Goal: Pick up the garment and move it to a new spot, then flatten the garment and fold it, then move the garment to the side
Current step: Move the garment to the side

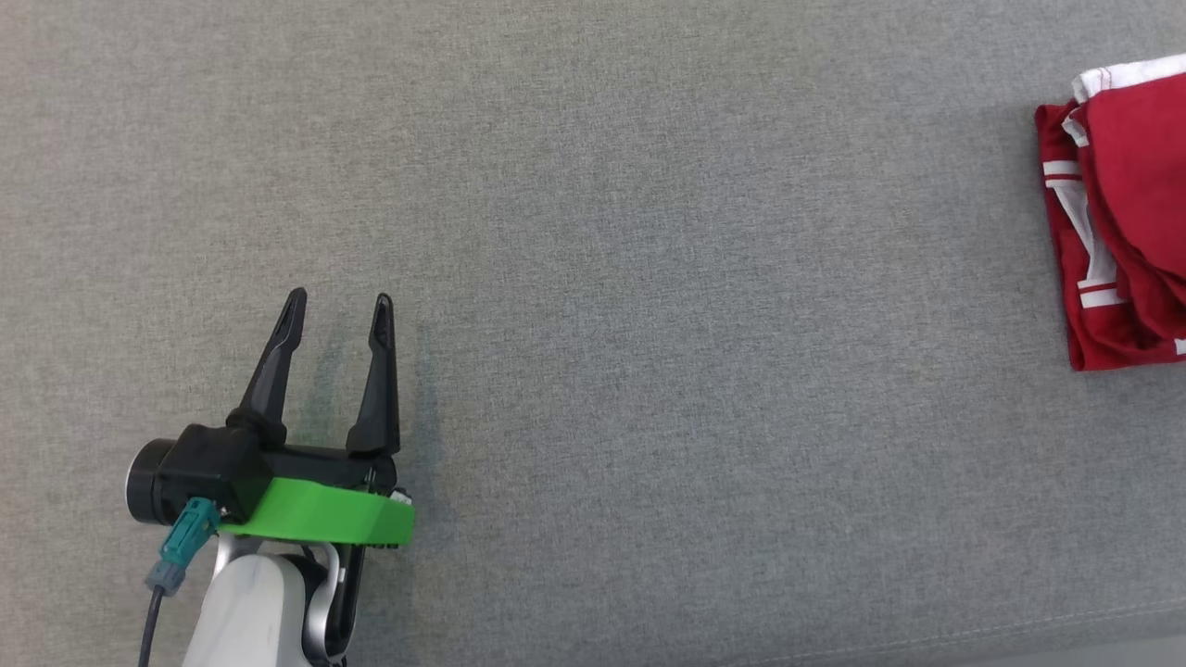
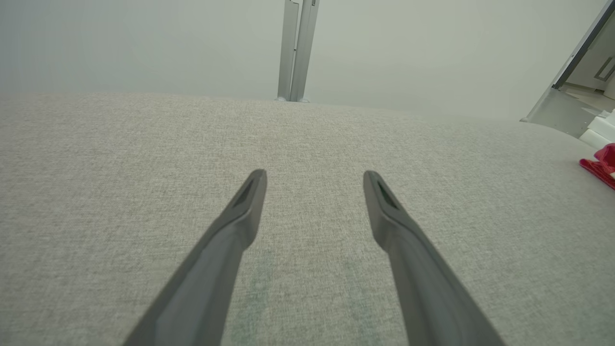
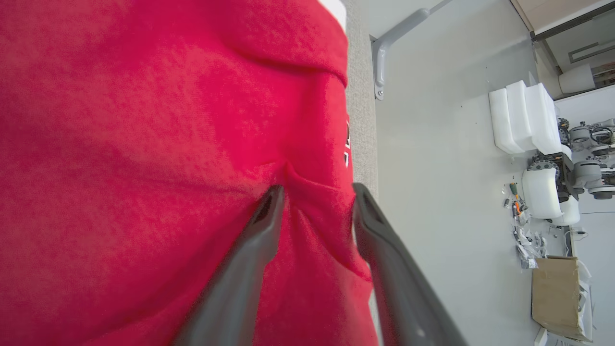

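The garment (image 1: 1126, 213), red and folded, lies at the right edge of the counter (image 1: 593, 232), long side running away from us. Our right gripper (image 3: 318, 190) is at it, fingers parted astride a loose ridge of cloth. Our left gripper (image 1: 340, 298) hangs released, well apart.

A robotics lab or workshop, by the look of it. Past the edge of the grey fabric top (image 1: 593, 232), the right wrist view shows a grey floor (image 3: 447, 216) with white foam blocks (image 3: 526, 117), grey motor-like robot parts (image 3: 588, 163), a screwdriver (image 3: 513, 188) among small loose bits, and a cardboard box (image 3: 557, 298). A grey metal bracket (image 3: 394, 38) shows just past that edge. In the left wrist view a metal post (image 2: 297, 48) stands at the top's far edge against a plain pale wall (image 2: 144, 43)
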Robot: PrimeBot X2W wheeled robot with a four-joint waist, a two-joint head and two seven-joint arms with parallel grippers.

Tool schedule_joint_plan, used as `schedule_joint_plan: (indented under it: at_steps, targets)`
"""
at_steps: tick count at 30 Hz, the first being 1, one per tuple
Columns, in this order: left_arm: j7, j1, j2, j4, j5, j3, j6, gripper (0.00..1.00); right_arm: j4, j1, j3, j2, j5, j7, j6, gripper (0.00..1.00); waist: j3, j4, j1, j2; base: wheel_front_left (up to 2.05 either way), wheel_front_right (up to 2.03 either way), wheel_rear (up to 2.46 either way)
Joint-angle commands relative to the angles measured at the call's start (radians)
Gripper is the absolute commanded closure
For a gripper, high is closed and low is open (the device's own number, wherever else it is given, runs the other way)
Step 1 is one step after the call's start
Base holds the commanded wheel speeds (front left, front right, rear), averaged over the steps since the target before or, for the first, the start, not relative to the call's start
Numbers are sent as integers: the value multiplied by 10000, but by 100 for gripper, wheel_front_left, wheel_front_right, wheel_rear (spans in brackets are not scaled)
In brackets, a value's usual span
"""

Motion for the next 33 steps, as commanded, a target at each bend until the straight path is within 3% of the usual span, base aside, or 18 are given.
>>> schedule_joint_plan:
  at_steps: [1,5,15,24,33]
  targets:
    - [3,-71,45,-33,25,29,-29,0,11,159,-169,108,-182,-152,-23,0,-104,21,-1,-1,0,0,0]
    - [4,82,10,-103,-8,143,-30,0,-250,351,-858,511,-608,-766,-23,0,-474,3,-1,-1,0,0,0]
    - [3,675,-76,-301,-72,654,-31,0,-2432,1956,-2315,2564,-89,-2983,-22,0,-1858,34,-1,-1,0,0,0]
    - [3,1079,-113,109,-151,932,-29,0,-4220,3937,-2134,4030,1013,-4532,-22,0,-2985,318,-1,-1,0,0,0]
    - [3,1546,-118,983,-143,1309,-30,0,-4187,5045,-1462,5031,1215,-5415,-22,0,-3922,473,-1,-1,0,0,0]
